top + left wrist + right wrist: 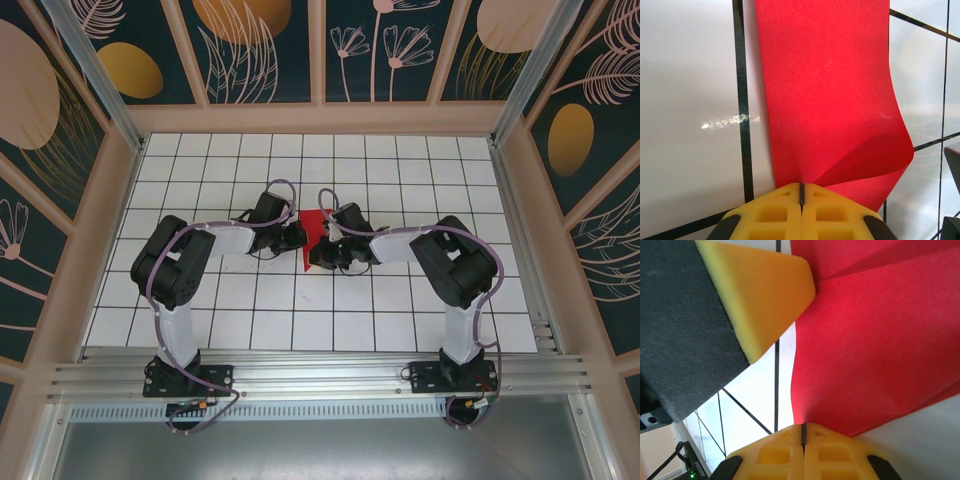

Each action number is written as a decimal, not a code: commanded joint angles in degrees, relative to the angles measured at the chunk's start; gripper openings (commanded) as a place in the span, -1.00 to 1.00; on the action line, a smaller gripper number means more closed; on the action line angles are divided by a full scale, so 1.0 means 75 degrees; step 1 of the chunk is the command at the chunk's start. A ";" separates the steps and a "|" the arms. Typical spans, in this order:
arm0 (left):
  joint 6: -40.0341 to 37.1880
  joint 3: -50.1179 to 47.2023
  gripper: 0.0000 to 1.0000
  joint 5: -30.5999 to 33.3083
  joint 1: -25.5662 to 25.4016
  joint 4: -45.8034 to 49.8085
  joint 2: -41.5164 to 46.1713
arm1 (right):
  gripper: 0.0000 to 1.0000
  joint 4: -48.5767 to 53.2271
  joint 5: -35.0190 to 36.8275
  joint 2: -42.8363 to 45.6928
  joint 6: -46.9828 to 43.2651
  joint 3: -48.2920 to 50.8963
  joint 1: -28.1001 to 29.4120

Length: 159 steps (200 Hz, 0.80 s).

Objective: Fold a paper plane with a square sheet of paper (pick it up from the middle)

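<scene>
The paper (830, 100) (curled) is being pinched by the left claw (801, 187). It is being pinched by the right claw (803, 427) too.

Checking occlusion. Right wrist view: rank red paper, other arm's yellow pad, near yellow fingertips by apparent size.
1. red paper, largest by far.
2-3. other arm's yellow pad and near yellow fingertips: look about alike, fingertips cut off by the frame, so unranked.
</scene>
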<state>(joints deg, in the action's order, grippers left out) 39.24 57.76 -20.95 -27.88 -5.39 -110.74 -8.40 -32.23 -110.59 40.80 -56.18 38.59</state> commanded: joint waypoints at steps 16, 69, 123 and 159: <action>0.0001 -0.0198 -0.96 0.0532 -0.0022 0.0321 -0.0229 | -0.87 -0.0445 -0.0233 0.0276 -0.0038 0.0227 0.0180; 0.0094 -0.0224 -0.96 0.0578 -0.0020 0.0241 -0.0211 | -0.88 -0.0477 -0.0078 0.0060 0.0091 0.0284 0.0281; 0.0123 -0.0224 -0.96 0.0613 -0.0023 0.0220 -0.0176 | -0.88 -0.0200 0.0154 -0.0207 0.0109 0.0101 0.0339; 0.0147 -0.0225 -0.96 0.0646 -0.0020 0.0207 -0.0153 | -0.89 0.0096 0.0414 -0.0362 0.0214 -0.0085 0.0362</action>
<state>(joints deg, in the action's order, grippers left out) 39.62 57.69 -20.29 -28.10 -5.93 -110.74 -10.11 -31.75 -111.20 41.30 -55.24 40.62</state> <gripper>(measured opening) 0.056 0.061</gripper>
